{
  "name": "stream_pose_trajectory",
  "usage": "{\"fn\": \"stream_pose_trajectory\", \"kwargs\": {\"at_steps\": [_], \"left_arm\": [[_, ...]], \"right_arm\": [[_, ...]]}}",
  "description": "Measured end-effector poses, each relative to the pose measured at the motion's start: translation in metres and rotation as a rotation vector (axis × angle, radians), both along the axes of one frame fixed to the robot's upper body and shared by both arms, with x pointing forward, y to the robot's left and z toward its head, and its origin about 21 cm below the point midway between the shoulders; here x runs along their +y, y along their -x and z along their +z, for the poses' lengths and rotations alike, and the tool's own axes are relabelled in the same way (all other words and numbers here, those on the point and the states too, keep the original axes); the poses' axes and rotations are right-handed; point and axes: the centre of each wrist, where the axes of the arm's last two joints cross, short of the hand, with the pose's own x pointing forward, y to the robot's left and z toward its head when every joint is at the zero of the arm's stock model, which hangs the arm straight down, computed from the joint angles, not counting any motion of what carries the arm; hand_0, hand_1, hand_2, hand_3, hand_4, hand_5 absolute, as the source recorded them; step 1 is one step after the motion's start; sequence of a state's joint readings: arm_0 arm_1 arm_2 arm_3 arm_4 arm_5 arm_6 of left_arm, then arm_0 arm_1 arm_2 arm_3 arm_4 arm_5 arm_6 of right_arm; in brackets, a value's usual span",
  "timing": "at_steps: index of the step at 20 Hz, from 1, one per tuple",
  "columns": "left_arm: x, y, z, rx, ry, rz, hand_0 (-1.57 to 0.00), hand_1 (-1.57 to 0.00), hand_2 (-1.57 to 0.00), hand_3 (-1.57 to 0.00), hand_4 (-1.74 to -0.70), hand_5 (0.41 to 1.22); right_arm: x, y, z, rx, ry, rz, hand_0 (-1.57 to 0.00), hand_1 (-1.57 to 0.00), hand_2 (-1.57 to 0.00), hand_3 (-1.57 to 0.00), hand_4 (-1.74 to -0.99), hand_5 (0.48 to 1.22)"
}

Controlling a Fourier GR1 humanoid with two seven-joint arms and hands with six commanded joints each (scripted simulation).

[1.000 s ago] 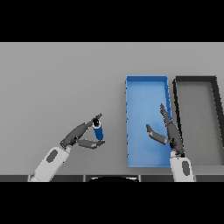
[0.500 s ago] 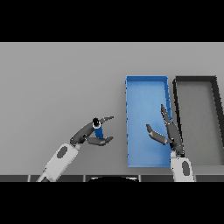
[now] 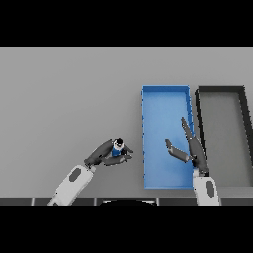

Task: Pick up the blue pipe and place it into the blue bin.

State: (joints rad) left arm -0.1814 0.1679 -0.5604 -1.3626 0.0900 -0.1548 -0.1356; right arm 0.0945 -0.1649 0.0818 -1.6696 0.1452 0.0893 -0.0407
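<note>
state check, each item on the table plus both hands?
blue pipe: held in the left hand, outside the bins
left hand: fingers curled round the pipe
right hand: open, holding nothing, over the blue bin
blue bin: nothing inside
black bin: nothing inside

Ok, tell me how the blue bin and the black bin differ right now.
The blue bin is bright blue; the black bin has dark walls and a grey floor. The blue bin sits nearer the left hand, which holds the blue pipe; the black bin lies farthest right. The right hand hangs open over the blue bin's right side, not the black bin. Both are long, open-topped rectangular trays, side by side, holding nothing.
</note>
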Motion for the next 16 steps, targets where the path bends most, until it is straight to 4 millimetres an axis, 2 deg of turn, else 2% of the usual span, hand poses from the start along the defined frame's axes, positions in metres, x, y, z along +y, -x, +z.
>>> {"fn": "stream_pose_trajectory", "kwargs": {"at_steps": [3,6,11,14,16], "left_arm": [[-0.004,-0.001,0.012,-0.061,0.056,-0.012,-1.49,-1.50,-1.51,-1.44,-1.70,1.194],[-0.021,-0.002,0.034,-0.131,0.129,-0.044,-1.53,-1.53,-1.54,-1.45,-1.72,1.207],[-0.029,-0.008,0.066,-0.171,0.149,-0.100,-1.56,-1.56,-1.56,-1.45,-1.72,1.216],[-0.035,-0.008,0.081,-0.167,0.149,-0.121,-1.56,-1.56,-1.57,-1.44,-1.73,1.219],[-0.036,-0.003,0.080,-0.140,0.123,-0.121,-1.57,-1.57,-1.57,-1.44,-1.73,1.219]], "right_arm": [[0.003,0.001,0.001,-0.015,-0.013,0.003,0.00,0.00,0.00,0.00,-1.279,0.657],[0.000,0.002,0.000,-0.017,0.001,0.010,0.00,0.00,0.00,0.00,-1.275,0.666],[0.003,0.004,-0.003,-0.014,0.031,0.010,0.00,0.00,0.00,0.00,-1.272,0.684],[0.000,0.004,-0.004,-0.018,0.030,0.008,0.00,0.00,0.00,0.00,-1.273,0.688],[0.001,0.002,-0.001,-0.037,0.029,0.020,0.00,0.00,0.00,0.00,-1.271,0.688]]}}
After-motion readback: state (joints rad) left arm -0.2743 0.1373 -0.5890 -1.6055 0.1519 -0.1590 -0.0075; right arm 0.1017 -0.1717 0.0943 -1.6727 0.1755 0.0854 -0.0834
